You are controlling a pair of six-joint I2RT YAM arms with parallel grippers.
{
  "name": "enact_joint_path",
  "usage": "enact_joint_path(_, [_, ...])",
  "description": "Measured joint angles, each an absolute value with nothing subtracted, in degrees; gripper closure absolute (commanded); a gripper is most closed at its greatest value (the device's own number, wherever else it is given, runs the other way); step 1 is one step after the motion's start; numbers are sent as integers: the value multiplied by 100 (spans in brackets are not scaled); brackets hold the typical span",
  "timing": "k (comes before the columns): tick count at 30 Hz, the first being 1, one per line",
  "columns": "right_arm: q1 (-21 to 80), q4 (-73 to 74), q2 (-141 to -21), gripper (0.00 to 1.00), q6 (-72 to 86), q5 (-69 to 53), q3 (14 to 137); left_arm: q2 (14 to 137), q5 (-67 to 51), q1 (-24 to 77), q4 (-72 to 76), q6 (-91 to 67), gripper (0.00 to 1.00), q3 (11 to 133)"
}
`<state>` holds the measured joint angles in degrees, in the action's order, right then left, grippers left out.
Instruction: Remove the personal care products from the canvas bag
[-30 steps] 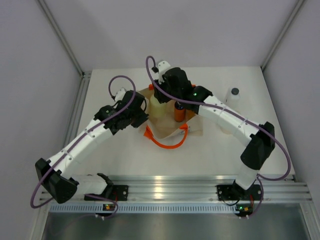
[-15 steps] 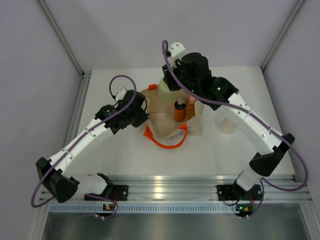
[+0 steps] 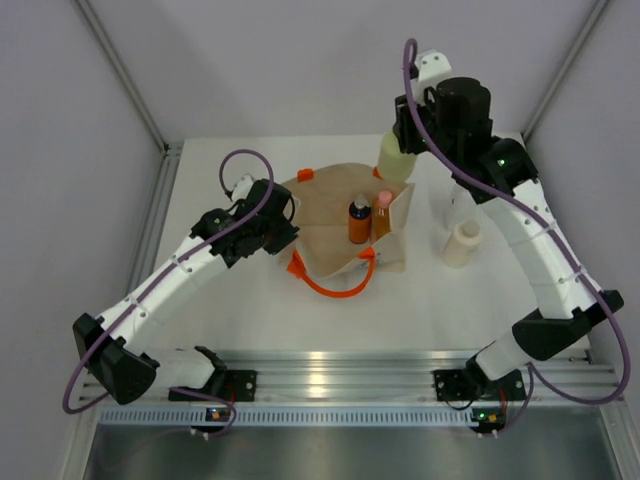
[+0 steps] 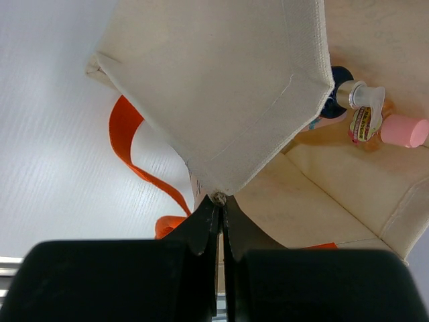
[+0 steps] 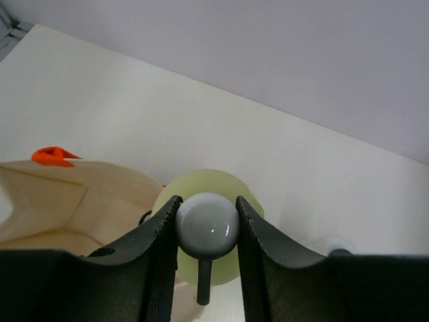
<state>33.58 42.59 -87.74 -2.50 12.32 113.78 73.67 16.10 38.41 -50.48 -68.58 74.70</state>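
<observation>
The canvas bag (image 3: 335, 225) lies open mid-table with its orange handle (image 3: 335, 285) toward the front. My left gripper (image 3: 289, 228) is shut on the bag's left corner (image 4: 220, 196). Inside stand an orange bottle with a clear cap (image 3: 359, 224) and a slim amber bottle with a pink cap (image 3: 382, 215), the latter also in the left wrist view (image 4: 382, 124). My right gripper (image 3: 404, 141) is shut on the cap of the pale yellow-green bottle (image 3: 396, 162), held in the air above the bag's back right corner. In the right wrist view the gripper (image 5: 206, 225) clamps the round cap over the bottle's body (image 5: 201, 180).
A cream cylinder bottle (image 3: 460, 243) stands on the table right of the bag, beneath my right arm. The bag's beige rim (image 5: 67, 201) and an orange handle loop (image 5: 52, 156) lie below left of the held bottle. Grey walls close the back and sides.
My right gripper has lifted the pale yellow-green bottle out of the bag and carried it up and to the right. The left gripper has kept its hold on the bag.
</observation>
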Motion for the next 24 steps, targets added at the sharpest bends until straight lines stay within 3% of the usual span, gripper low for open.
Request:
enact_joint_path(11, [1645,4292,-8315,100,-174,840,11233,7369,1597,3841,-5048,-6834,100,7470])
enact_joint_path(24, [-331,4180,-8219,100,-130,609,9885,7369,1588,3841,-5048,-6755,100,7470])
